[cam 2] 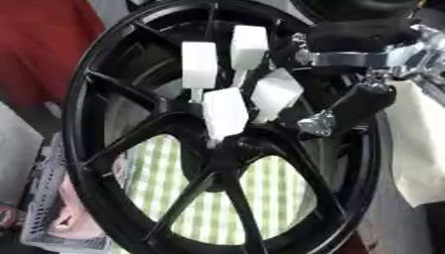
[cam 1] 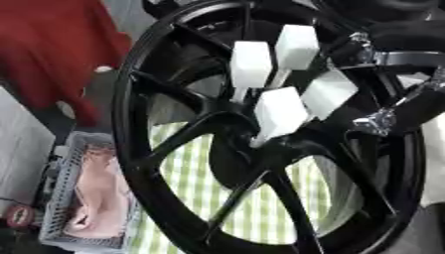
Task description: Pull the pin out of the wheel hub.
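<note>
A large black wheel hub (cam 1: pixel 174 163) lies roughly flat, face up, and fills both views, its spokes meeting at the centre (cam 1: pixel 252 144). Several pins with white block heads stick out of that centre: two upper ones (cam 1: pixel 252 64) (cam 1: pixel 297 45), one at the right (cam 1: pixel 329 93) and one nearest me (cam 1: pixel 280 111). My right hand (cam 2: pixel 358 105), black with silver joints, comes in from the upper right and lies against the hub just right of the right-hand pin (cam 2: pixel 276 93). Whether it touches that pin is hidden. My left hand is out of sight.
A green-and-white checked cloth (cam 1: pixel 193 191) shows through the spokes. A grey mesh basket (cam 1: pixel 61 198) holding something pink sits at the lower left. Red fabric (cam 1: pixel 52 49) hangs at the upper left, and a cream cloth (cam 2: pixel 419 144) lies at the right.
</note>
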Action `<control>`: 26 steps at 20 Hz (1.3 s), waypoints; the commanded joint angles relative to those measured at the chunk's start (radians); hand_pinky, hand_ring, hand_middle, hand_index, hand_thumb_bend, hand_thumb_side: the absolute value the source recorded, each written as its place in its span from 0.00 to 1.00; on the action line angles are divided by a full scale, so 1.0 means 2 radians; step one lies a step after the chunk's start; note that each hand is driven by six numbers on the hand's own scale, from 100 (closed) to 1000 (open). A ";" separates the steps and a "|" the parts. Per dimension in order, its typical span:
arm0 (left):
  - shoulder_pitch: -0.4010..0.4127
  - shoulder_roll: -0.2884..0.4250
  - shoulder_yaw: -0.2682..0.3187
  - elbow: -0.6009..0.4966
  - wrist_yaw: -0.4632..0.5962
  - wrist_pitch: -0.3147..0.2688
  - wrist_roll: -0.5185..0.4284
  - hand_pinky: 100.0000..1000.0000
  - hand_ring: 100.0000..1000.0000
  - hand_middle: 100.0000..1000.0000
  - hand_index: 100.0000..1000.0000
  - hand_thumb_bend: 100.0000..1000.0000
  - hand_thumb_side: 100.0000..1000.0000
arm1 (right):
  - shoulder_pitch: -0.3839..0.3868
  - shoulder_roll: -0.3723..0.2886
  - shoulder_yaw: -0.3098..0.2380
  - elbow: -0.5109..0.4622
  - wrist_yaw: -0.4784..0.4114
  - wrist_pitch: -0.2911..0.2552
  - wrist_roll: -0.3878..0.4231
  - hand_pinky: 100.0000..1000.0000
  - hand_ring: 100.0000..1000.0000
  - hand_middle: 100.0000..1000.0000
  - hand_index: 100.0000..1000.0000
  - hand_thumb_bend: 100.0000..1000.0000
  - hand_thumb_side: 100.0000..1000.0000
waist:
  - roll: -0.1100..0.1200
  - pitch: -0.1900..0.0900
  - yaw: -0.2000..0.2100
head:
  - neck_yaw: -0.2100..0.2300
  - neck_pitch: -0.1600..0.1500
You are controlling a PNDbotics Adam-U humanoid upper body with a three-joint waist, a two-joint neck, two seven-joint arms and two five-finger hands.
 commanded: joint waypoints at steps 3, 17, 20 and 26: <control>-0.003 0.011 0.002 -0.010 0.001 -0.001 0.003 0.90 0.92 0.82 0.86 0.18 0.58 | -0.005 -0.011 -0.011 -0.003 -0.015 0.006 -0.010 0.42 0.38 0.25 0.34 0.00 0.00 | 0.002 -0.011 0.001 | -0.001 -0.007; -0.002 0.022 0.003 -0.010 -0.002 -0.004 0.003 0.90 0.92 0.82 0.85 0.18 0.57 | -0.025 -0.025 -0.038 -0.003 -0.072 0.004 0.049 0.30 0.27 0.13 0.22 0.00 0.00 | -0.007 -0.016 -0.002 | 0.003 -0.009; -0.001 0.024 0.004 -0.010 -0.002 -0.005 0.004 0.90 0.92 0.82 0.85 0.18 0.57 | -0.031 -0.030 -0.049 -0.003 -0.083 0.004 0.058 0.28 0.24 0.10 0.19 0.00 0.00 | -0.008 -0.019 -0.004 | 0.005 -0.008; 0.001 0.028 0.005 -0.010 -0.003 -0.006 0.006 0.90 0.92 0.82 0.85 0.18 0.57 | -0.040 -0.041 -0.075 -0.003 -0.105 0.006 0.057 0.27 0.24 0.10 0.19 0.00 0.00 | -0.011 -0.022 -0.007 | 0.010 -0.008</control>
